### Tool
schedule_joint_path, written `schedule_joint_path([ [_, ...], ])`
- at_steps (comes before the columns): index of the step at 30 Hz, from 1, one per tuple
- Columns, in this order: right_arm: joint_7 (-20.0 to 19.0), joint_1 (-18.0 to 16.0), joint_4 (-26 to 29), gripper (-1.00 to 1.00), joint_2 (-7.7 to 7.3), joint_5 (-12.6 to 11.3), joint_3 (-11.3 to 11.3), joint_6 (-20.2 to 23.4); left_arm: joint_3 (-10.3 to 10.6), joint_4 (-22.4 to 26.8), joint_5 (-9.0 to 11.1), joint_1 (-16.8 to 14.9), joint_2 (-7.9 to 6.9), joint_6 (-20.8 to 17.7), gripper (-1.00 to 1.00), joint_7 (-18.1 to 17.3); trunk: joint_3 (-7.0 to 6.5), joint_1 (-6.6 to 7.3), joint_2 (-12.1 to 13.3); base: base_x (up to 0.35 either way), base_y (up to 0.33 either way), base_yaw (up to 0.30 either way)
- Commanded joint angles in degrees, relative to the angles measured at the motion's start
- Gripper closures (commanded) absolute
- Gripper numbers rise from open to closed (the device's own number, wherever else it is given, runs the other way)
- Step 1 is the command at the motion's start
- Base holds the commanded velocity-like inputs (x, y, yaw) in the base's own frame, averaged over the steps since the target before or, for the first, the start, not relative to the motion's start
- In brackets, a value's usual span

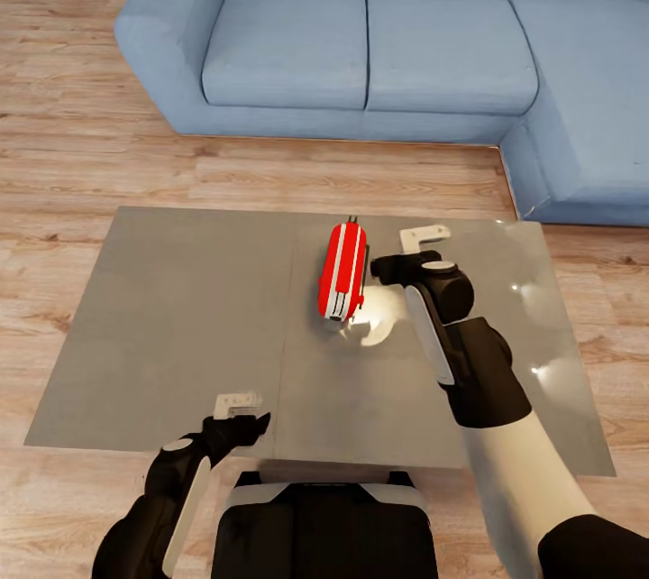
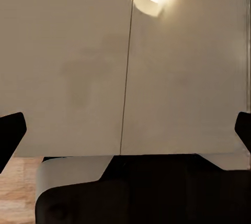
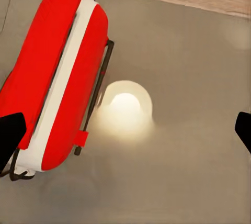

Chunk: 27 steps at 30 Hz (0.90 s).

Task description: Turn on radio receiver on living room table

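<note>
Where the grey table [image 1: 180, 326] stands before the blue sofa [image 1: 379, 29] on the wood floor [image 1: 81, 155], lying flat near mid-top: the red radio [image 1: 342, 271], white-banded, thin handle along one side. Just beside the radio, hovering with fingers spread wide and clamped on nothing: right gripper [image 1: 410, 254]. At the near edge, well apart from the radio, likewise agape and empty: left gripper [image 1: 242, 412].

Bright, even, sharp renders; lamp glare on the table [image 1: 180, 308].
</note>
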<state>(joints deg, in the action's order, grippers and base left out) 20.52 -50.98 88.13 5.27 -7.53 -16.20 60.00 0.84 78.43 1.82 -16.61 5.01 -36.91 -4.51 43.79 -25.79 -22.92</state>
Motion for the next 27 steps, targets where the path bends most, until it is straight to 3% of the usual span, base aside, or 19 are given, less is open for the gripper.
schedule_joint_path([
  [1,0.08,-0.06,0.09,-1.0,0.07,0.0,0.14,0.0,-0.02,-0.35,-0.03,-0.52,0.39,0.0,-1.0,0.07,0.0,0.0,0.0,0.0,0.0,0.0],
  [8,0.94,-0.16,0.89,-1.0,0.17,0.1,0.28,0.0,-0.04,-1.01,0.02,-1.36,1.86,0.16,-1.0,0.23,0.0,0.0,0.0,0.0,0.0,0.0],
  [14,1.92,-0.19,1.02,-1.0,0.31,0.14,0.29,0.0,-0.04,-1.17,0.17,-1.47,2.0,-0.06,-1.0,0.46,0.0,0.0,0.0,0.0,0.0,0.0],
  [20,2.68,-0.17,0.68,-1.0,1.39,0.15,0.33,0.0,-0.1,-1.02,0.03,-1.49,2.08,-0.1,-1.0,0.56,0.0,0.0,0.0,0.0,0.0,0.0],
  [27,3.07,-0.17,0.54,-1.0,1.74,0.1,0.38,0.0,-0.13,-0.91,0.06,-1.48,3.07,-0.54,-1.0,4.07,0.0,0.0,0.0,0.0,0.0,0.0],
])
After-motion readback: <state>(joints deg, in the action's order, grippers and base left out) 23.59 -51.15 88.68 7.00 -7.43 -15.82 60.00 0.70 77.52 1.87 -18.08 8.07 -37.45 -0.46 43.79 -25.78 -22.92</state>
